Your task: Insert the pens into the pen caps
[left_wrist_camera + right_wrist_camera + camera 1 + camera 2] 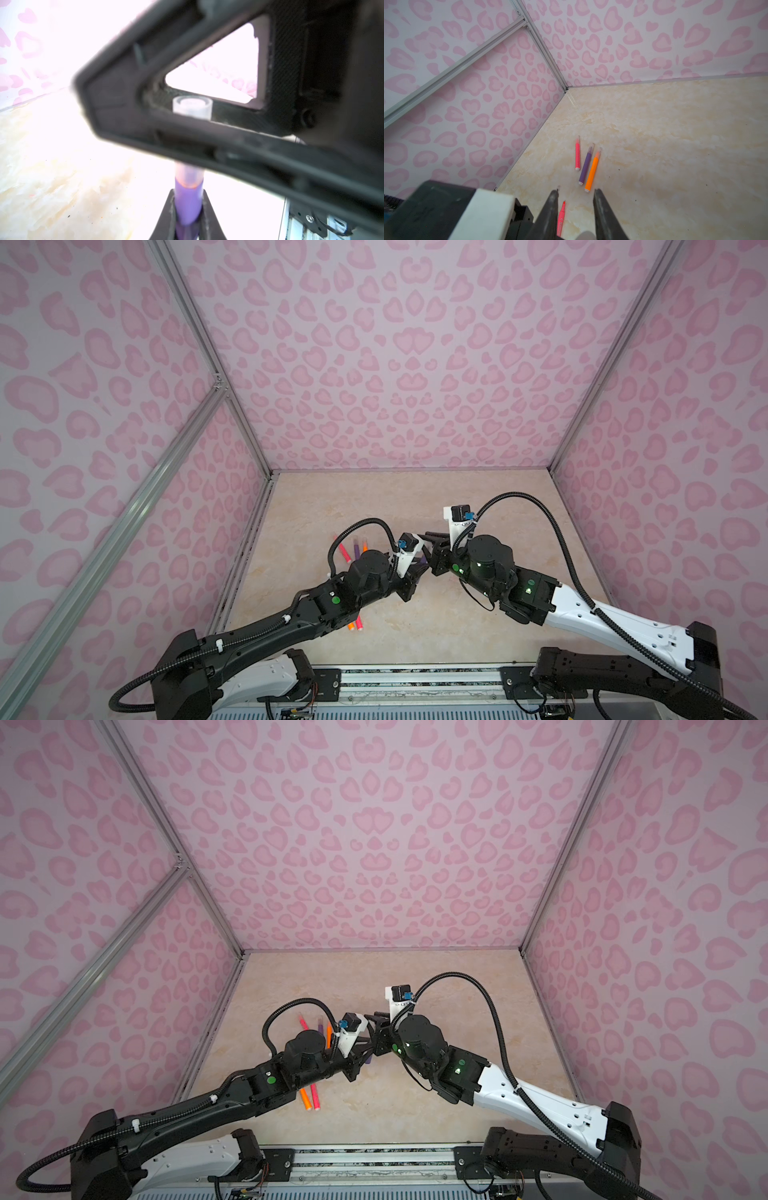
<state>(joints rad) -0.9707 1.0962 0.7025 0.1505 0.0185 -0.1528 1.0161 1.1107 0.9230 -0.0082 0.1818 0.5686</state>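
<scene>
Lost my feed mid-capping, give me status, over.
Left gripper shut on purple pen, clear cap over its tip. Right gripper open, straddling that cap. Five pens lie aside.

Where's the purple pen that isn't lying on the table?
In the left wrist view, the purple pen is pinched between the left fingers; its clear cap passes behind a right finger.

Enclosure walls (415,364) carried pink heart-and-leopard blotches on pale lilac. Aluminium frame profiles (212,352) ran up back corners. In both top views, diagonal brace (133,506) crossed wall at left. Tabletop (415,497) was beige marble-look, with dark specks in right wrist view. Aluminium rail (415,680) edged near side. Light was even and diffuse; left wrist view was overexposed.
</scene>
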